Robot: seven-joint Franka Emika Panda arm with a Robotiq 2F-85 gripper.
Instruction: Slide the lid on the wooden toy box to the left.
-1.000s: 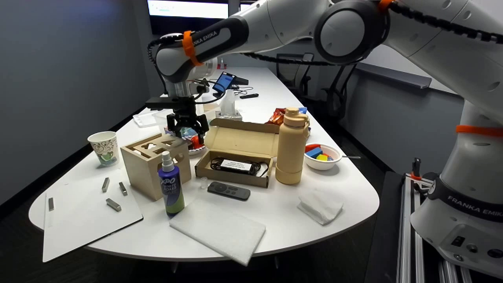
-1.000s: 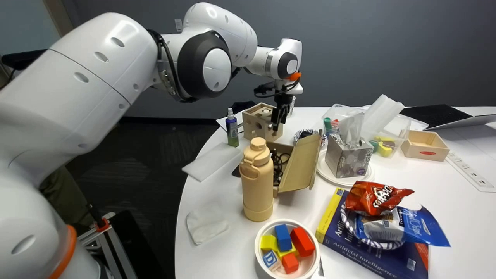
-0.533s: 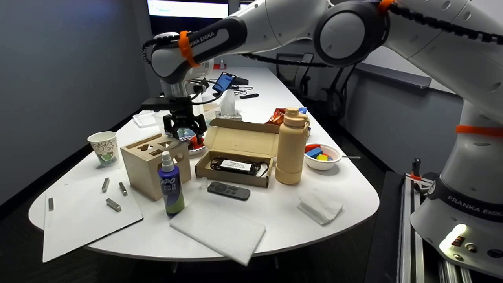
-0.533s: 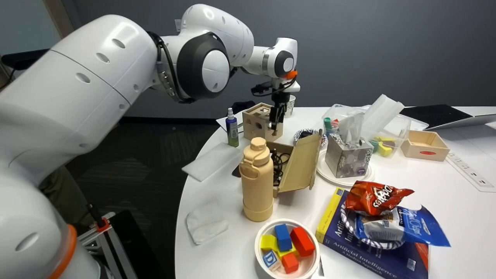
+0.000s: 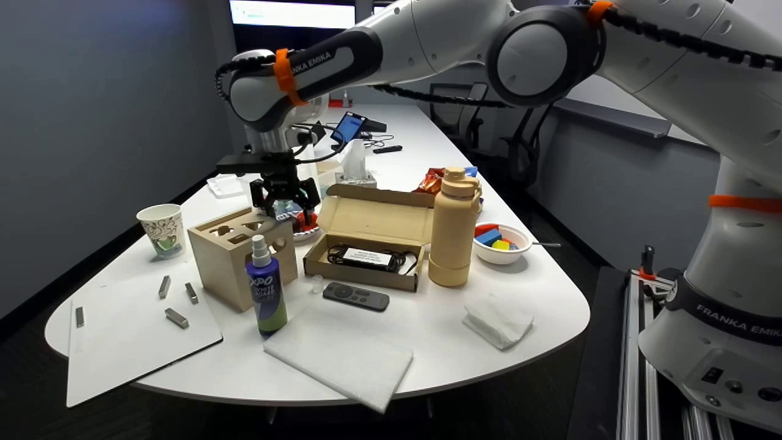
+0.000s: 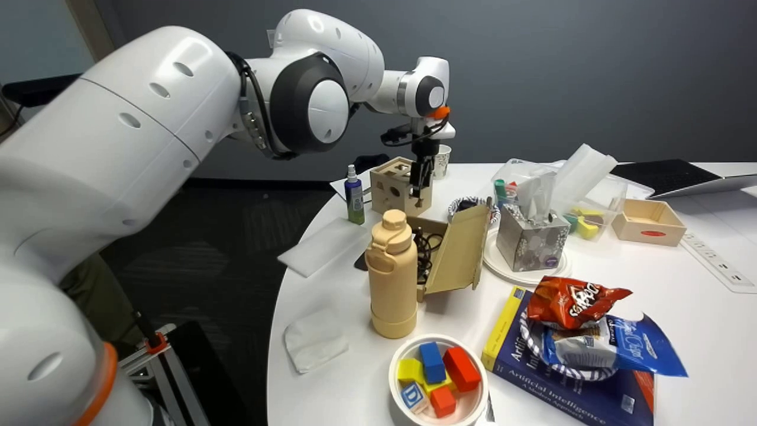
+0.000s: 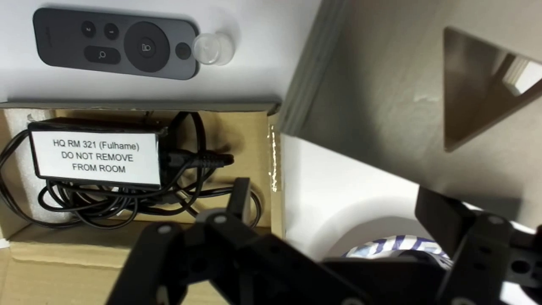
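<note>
Looks like approach: my gripper hangs spread wide, nothing held, by the far-right edge of the lid on the wooden toy box. Next, likely: make contact, push left.

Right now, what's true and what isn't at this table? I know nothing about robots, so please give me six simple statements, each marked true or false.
The tool is open. True.
The lid of the wooden box has no holes. False: the lid is pierced in several places.
The spray bottle lies on its side. False: the spray bottle stands upright.
The adapter lies in the cardboard box. True.
The cardboard box is shut. False: its flap is raised.
The bowl holds coloured blocks. True.
</note>
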